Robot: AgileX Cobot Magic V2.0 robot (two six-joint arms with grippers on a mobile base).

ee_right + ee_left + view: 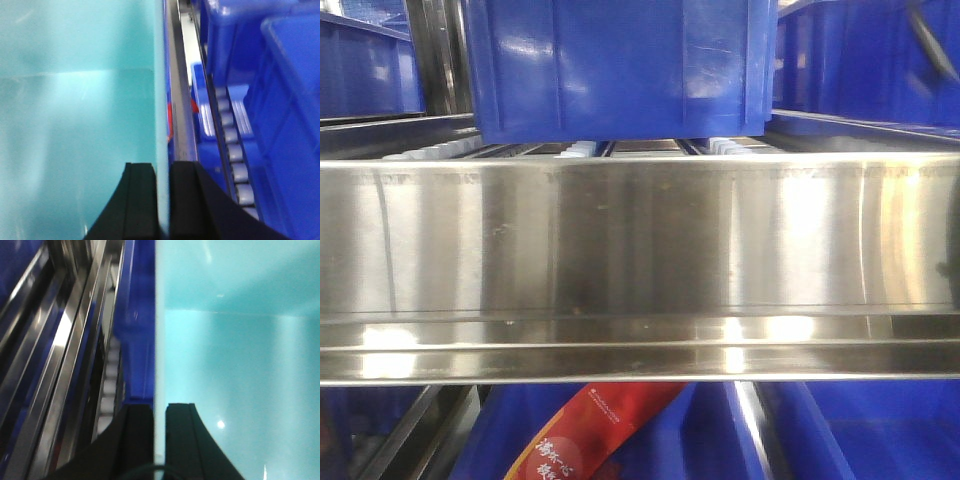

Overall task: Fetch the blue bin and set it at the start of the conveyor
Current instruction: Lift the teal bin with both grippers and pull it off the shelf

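My left jaws pinch a thin wall of the blue bin at the lower centre of the left wrist view. My right jaws clamp its wall likewise, lower centre of the right wrist view. Dark blue crates and a roller track lie just beside it, and the steel shelf rail spans the front view.
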